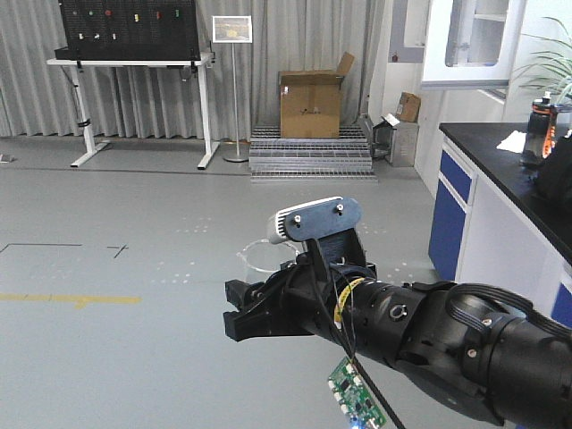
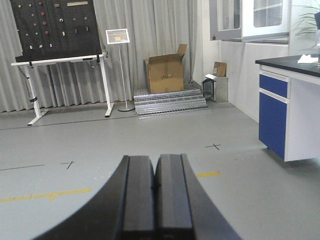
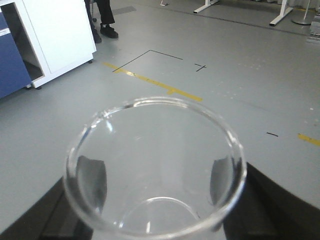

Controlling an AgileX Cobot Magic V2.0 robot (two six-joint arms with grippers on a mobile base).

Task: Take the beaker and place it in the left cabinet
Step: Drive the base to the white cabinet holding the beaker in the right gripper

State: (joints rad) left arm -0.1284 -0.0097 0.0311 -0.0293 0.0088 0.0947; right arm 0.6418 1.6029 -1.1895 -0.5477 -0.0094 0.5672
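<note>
The clear glass beaker [image 3: 155,165] fills the right wrist view, seen from its open rim, held above the grey floor. My right gripper [image 3: 157,192] is shut on it, with a dark finger [image 3: 92,182] pressed on each side of the glass. In the front view the beaker's rim [image 1: 259,257] shows faintly beside the black right gripper [image 1: 255,290], which reaches in from the lower right. My left gripper [image 2: 155,170] is shut with nothing between its pads, pointing across the floor. The left cabinet is out of view.
A blue-fronted lab counter with a black top [image 1: 500,170] stands at the right, a white glass-door wall cabinet [image 1: 474,40] above it. A cardboard box [image 1: 310,103] on metal grates, a sign stand [image 1: 232,89] and a pegboard table [image 1: 134,58] line the far curtain. A person's feet [image 3: 105,30] stand near a white unit.
</note>
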